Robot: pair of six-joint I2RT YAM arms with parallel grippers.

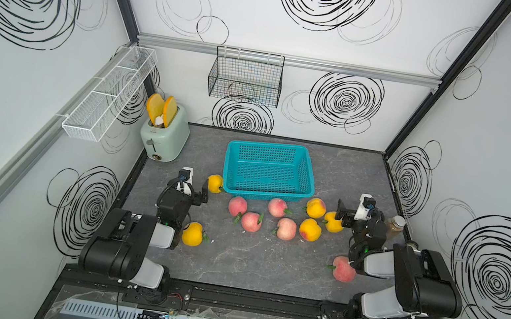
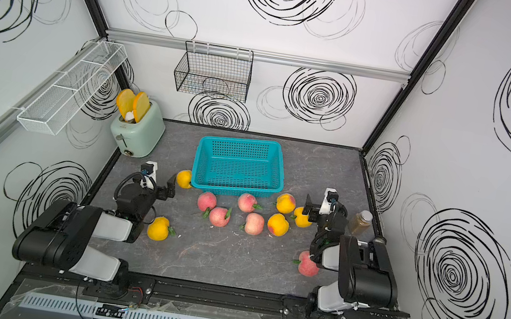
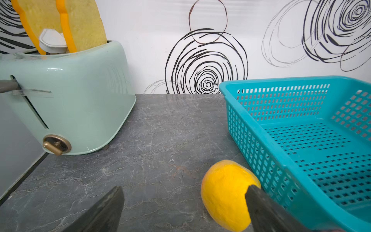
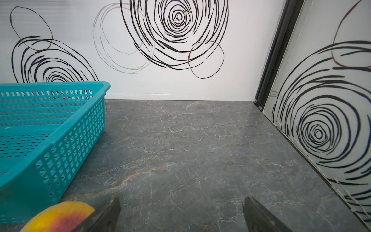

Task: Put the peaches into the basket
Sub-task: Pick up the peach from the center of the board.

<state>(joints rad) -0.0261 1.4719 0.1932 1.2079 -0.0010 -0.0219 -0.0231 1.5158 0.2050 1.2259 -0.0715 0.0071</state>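
All ten peaches (image 1: 286, 228) are shown only in both top views; one each is seen beside the released left hand (image 3: 185, 188) and right hand (image 4: 181, 198).

We see a mint-green toaster (image 1: 163, 139) back left on the grey tabletop (image 1: 248, 263), two toast slices (image 1: 161, 109) standing in it. A black wire basket (image 1: 246, 77) hangs on the back wall (image 1: 271, 6), a white mesh rack (image 1: 108, 93) on the left wall (image 1: 14, 94). A brown-filled jar (image 1: 396, 224) stands near the right wall (image 1: 508, 155).

Top views look steeply down; low wrist views share the basket (image 3: 281, 80).
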